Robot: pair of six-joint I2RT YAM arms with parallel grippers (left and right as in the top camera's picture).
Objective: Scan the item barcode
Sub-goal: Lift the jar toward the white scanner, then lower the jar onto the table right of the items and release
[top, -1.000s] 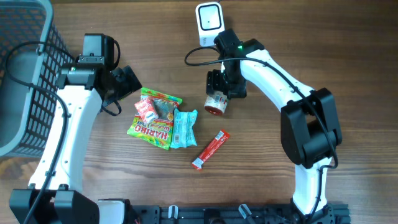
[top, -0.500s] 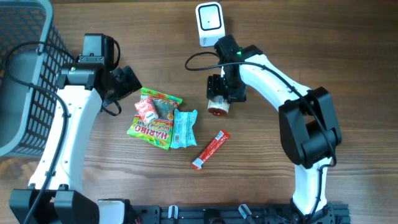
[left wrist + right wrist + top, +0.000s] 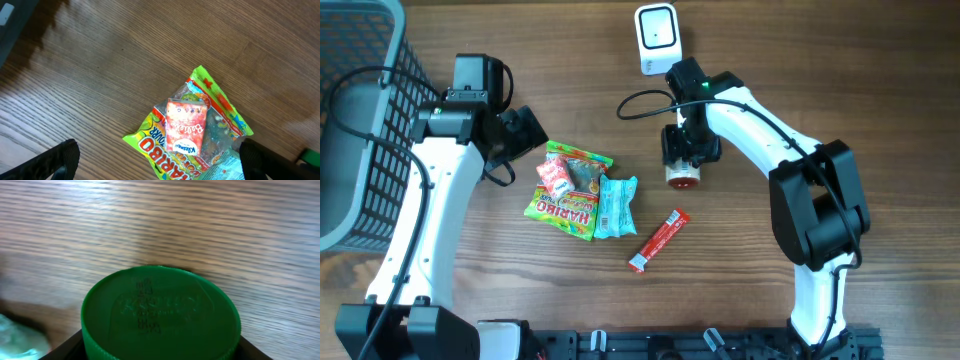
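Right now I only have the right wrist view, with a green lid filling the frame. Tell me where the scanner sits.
Observer: The scanner is white and stands at the far side of the table, just beyond the right gripper.
Operator: Describe the end of the container I can't see.
Observer: From overhead, the container shows a red and white end poking out from under the gripper, toward the arms' bases.
Operator: Report on the other arm.
Observer: The left gripper is open and empty. It hovers over a snack pile to the left of the container.
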